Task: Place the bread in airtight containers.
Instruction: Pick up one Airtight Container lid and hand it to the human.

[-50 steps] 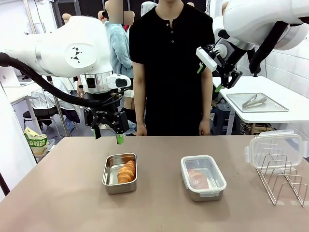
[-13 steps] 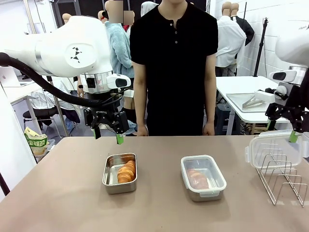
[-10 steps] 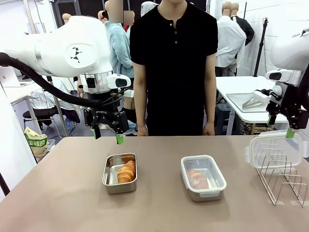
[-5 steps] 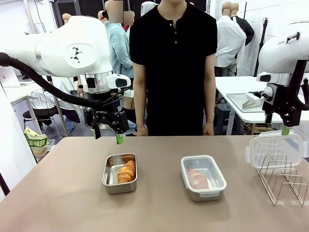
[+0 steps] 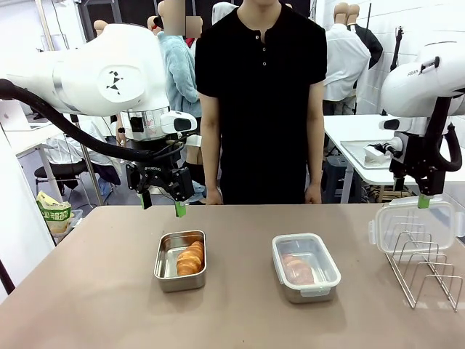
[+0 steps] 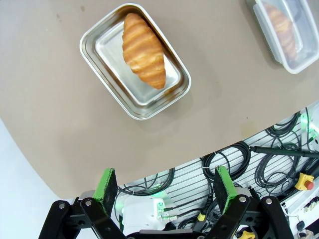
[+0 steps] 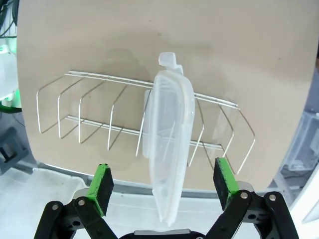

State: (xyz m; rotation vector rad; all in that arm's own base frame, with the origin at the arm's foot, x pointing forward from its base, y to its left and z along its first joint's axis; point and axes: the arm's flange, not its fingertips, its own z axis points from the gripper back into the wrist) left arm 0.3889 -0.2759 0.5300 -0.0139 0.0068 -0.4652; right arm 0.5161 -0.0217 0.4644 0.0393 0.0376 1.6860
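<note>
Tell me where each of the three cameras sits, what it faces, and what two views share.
Front: between the arms, facing the person across the table; both arms and the open left hand show.
Left wrist: above the table, looking down on the open pan holding bread; own fingers at bottom.
Right wrist: looking down on the lid standing in the rack, between its open fingers.
Shared: front and left wrist both show the lidded pan.

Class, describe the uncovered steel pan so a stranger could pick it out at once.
Start at the brown table and look below the left gripper. There sits a small rectangular shiny steel pan holding a golden-brown ridged roll. Unlike its neighbouring pan, it has no clear plastic lid.
</note>
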